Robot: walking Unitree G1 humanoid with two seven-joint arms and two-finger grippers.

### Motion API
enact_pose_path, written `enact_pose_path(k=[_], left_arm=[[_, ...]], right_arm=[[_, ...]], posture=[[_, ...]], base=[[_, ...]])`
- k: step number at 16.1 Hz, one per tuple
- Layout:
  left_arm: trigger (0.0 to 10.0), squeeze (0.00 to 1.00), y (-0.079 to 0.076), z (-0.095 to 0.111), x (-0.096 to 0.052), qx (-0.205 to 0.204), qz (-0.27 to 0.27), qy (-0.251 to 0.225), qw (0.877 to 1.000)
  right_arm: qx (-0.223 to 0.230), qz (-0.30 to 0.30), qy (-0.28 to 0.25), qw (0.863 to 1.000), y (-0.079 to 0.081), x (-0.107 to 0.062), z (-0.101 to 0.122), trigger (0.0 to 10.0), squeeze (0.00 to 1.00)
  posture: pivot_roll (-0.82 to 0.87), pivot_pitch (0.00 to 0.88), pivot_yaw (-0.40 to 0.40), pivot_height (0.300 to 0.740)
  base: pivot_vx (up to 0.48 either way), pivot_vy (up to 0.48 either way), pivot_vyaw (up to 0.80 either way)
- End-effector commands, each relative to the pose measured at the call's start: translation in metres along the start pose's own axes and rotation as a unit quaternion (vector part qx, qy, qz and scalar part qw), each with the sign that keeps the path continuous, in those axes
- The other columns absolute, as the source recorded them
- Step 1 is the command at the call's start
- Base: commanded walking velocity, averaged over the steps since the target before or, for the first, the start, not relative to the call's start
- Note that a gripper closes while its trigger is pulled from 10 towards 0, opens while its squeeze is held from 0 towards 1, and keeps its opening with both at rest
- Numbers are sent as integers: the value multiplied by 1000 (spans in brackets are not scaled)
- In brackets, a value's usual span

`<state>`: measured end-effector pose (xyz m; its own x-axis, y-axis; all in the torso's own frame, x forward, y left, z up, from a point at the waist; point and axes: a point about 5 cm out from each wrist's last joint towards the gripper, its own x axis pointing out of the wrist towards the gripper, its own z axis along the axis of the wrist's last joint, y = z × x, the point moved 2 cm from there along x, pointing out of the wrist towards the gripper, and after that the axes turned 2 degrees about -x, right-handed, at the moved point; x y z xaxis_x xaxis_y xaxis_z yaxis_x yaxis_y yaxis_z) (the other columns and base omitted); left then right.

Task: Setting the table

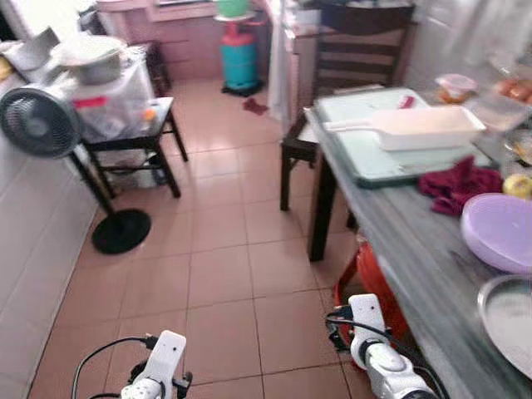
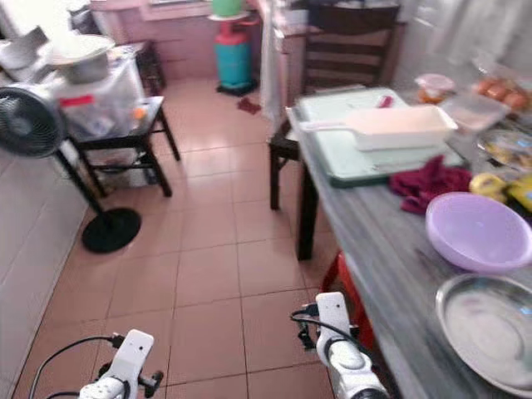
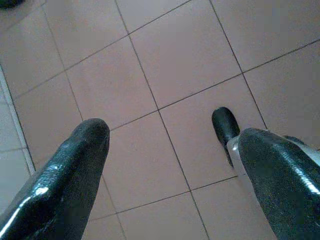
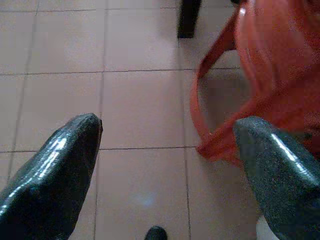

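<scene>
Steel plate (image 2: 490, 331) on the surface (image 2: 391, 249) beside the purple bowl (image 2: 478, 231): we judge it light, stiff, slippery; grasp its rim. Both hands, left hand (image 3: 165, 165) and right hand (image 4: 167, 165), hang released over the floor

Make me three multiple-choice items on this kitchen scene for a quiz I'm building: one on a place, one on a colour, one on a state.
1. Where is the red stool?
A. under the table edge
B. beside the fan
C. on the chair

2. What colour is the bowl next to the metal plate?
A. green
B. lilac
C. black

3. How are the left gripper fingers?
A. shut on a cloth
B. holding a spoon
C. open, empty

Key: 1 A, it sits below the table; 2 B, pale purple; 3 C, floor tiles show between the fingers.
</scene>
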<state>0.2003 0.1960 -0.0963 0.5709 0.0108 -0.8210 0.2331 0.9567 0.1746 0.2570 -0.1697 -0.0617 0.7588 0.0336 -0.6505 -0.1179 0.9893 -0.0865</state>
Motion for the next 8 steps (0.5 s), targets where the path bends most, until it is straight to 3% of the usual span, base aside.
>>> enact_pose_path(k=[1, 8], left_arm=[[10000, 0, 5, -4, -1, 5, 8, 10, 1000], [10000, 0, 27, -16, -6, 11, 22, 23, 999]], right_arm=[[0, 6, -2, 1000, 4, 1, 1, 10000, 0], [-14, -2, 13, 1000, -1, -2, -9, 10000, 0]], posture=[[-17, 33, 69, 740], [-17, 34, 67, 740]], base=[[0, 304, 0], [0, 344, 0]])
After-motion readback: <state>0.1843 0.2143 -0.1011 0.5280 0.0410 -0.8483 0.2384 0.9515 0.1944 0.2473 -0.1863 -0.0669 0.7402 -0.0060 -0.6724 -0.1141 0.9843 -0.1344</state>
